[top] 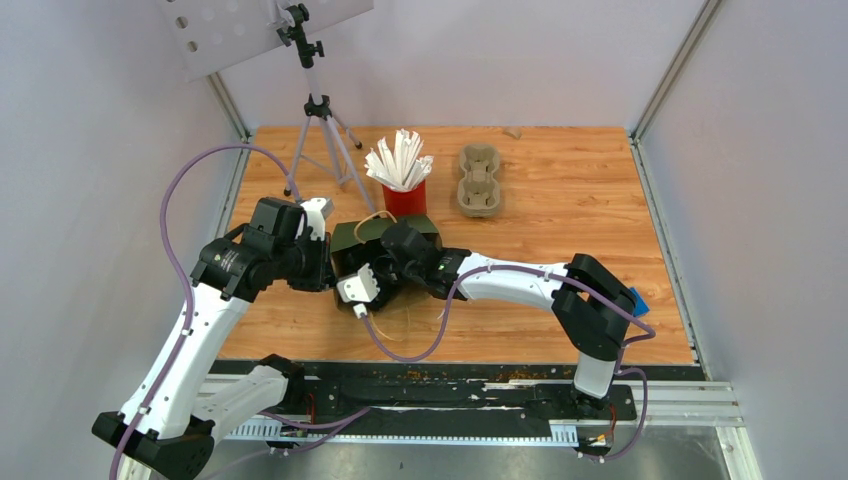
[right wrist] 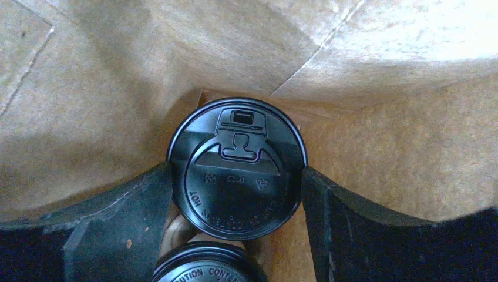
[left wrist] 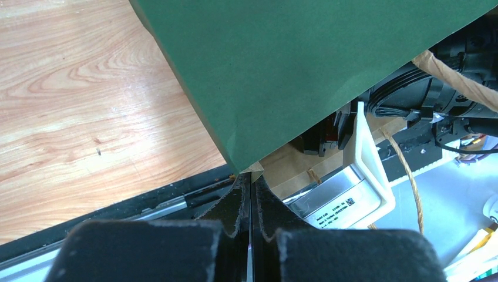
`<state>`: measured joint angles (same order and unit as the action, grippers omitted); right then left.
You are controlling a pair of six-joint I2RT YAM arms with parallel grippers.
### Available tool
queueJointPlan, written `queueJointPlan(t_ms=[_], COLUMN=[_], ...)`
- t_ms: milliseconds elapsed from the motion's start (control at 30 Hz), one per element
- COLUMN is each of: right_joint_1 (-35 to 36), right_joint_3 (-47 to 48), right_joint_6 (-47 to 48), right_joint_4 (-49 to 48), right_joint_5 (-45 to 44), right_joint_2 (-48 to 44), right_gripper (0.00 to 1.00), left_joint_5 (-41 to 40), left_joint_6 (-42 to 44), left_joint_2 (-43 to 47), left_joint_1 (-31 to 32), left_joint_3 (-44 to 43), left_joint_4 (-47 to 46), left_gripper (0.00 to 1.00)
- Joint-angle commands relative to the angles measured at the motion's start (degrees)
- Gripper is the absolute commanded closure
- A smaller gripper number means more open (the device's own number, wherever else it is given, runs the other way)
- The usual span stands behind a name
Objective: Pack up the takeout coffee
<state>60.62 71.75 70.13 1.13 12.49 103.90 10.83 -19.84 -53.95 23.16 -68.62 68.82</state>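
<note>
Left end effector (left wrist: pixel 251 191): jaws pinched tight on a corner edge of the green paper bag (left wrist: pixel 282 70), which sits on the tabletop (top: pixel 560 220). Right end effector (right wrist: pixel 236 176): reached into the bag's brown interior, fingers set wide either side of one black-lidded coffee cup (right wrist: pixel 236 153). Second black-lidded cup (right wrist: pixel 205 264): also inside, just beside the first, nearer the wrist. Beyond the bag: red cup (top: pixel 405 198) holding white straws (top: pixel 398 160). Right of that: beige pulp tray (top: pixel 479 180), two wells, lying flat.
</note>
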Motion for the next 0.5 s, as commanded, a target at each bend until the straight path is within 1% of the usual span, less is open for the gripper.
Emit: queueJointPlan(t_ms=[0, 200, 467], right_joint_1=[0.02, 0.07, 0.11], right_joint_3=[2.17, 1.58, 1.99], right_joint_6=[-1.12, -0.88, -0.71], right_joint_4=[-2.40, -2.05, -1.87], right_joint_5=[-1.08, -0.47, -0.15], right_joint_2=[0.36, -0.93, -1.61], right_gripper=[0.23, 0.21, 0.14], left_joint_5=[2.28, 2.09, 1.91], left_joint_6=[-0.47, -0.47, -0.36], left_joint_2=[0.87, 1.00, 0.62], left_joint_1=[-0.13, -0.12, -0.13], left_joint_3=[0.15, 0.11, 0.03], left_joint_4=[-0.95, -0.97, -1.05], left_gripper=[1.00, 1.00, 1.00])
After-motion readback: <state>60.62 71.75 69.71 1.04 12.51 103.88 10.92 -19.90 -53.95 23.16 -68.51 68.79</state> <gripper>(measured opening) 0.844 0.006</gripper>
